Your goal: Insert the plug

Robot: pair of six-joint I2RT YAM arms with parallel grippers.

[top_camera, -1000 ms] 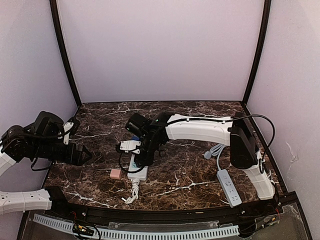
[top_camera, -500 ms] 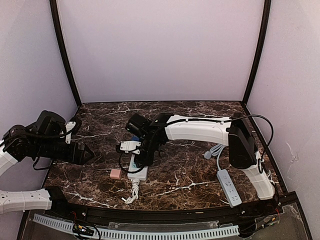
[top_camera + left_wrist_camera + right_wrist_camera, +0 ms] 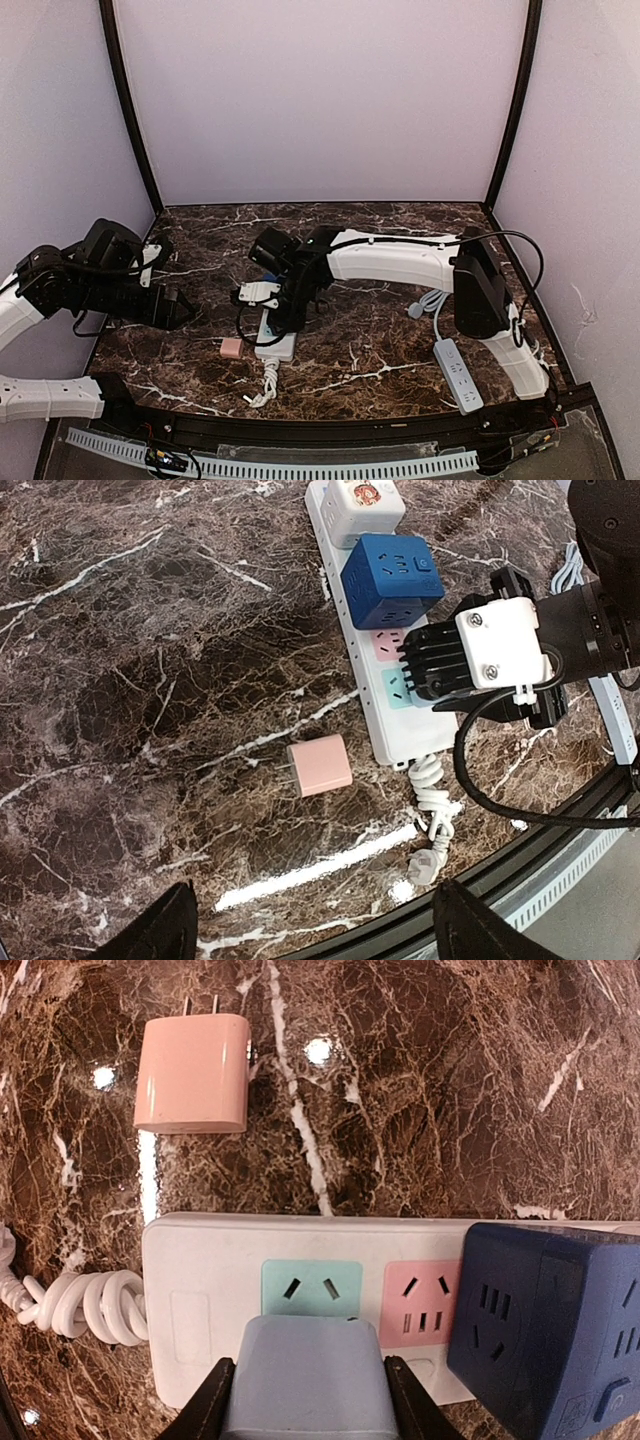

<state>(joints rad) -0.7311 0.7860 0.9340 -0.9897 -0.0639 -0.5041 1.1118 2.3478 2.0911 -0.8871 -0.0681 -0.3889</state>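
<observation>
A white power strip [image 3: 200, 1270] lies on the marble table, and it also shows in the top view [image 3: 272, 347] and the left wrist view [image 3: 415, 742]. It has a teal socket [image 3: 311, 1288] and a pink socket [image 3: 424, 1295]. My right gripper [image 3: 310, 1395] is shut on a pale blue plug [image 3: 310, 1375]. It holds the plug over the near half of the teal socket, and the prongs are hidden. A pink plug [image 3: 192, 1072] lies loose beside the strip [image 3: 320, 765]. My left gripper [image 3: 312, 900] is open and empty, hovering left of the pink plug [image 3: 231, 347].
A dark blue cube adapter [image 3: 545, 1320] sits in the strip next to the pink socket, with a white adapter [image 3: 365, 505] beyond it. The strip's coiled white cord [image 3: 85, 1305] lies at its end. A second power strip [image 3: 458, 375] lies at the front right.
My left arm has shifted a little to the right, toward the strip. The right gripper and the blue plug have barely moved.
</observation>
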